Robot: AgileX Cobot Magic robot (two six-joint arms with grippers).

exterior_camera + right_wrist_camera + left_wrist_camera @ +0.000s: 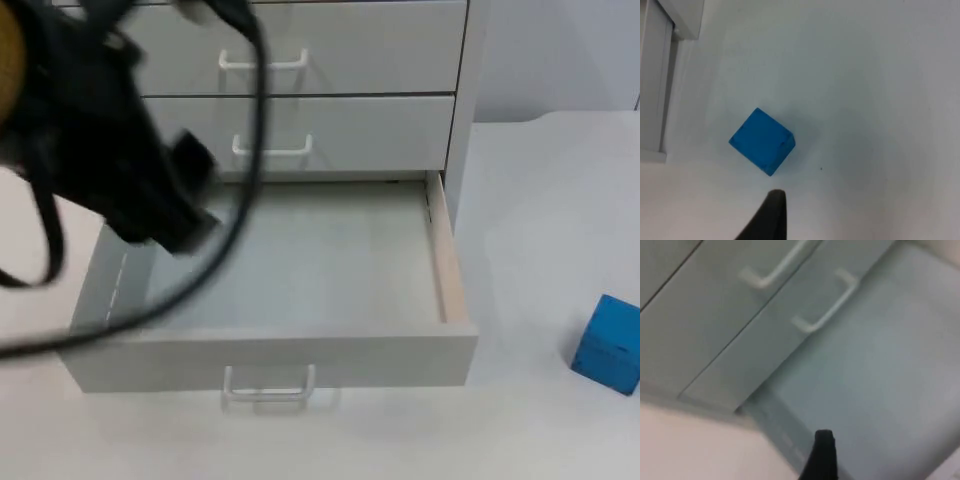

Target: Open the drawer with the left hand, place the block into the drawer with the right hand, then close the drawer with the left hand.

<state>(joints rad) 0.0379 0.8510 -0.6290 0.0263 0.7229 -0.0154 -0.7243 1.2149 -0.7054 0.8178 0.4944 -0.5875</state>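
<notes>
The white cabinet's bottom drawer (270, 355) is pulled out towards the table's front, and its inside looks empty. My left gripper (172, 218) hovers over the drawer's back left part, away from the front handle (268, 385). In the left wrist view the drawer floor (880, 370) lies below my left gripper (822, 457). A blue block (610, 345) rests on the table to the right of the drawer. In the right wrist view the blue block (761, 141) lies just ahead of my right gripper (771, 217), untouched.
Two upper drawers stay closed, each with a white handle (262, 62) (272, 148); the same handles (775, 270) (827, 305) appear in the left wrist view. White table (540, 200) stretches between the cabinet and the block. The drawer's right wall (445, 260) stands between them.
</notes>
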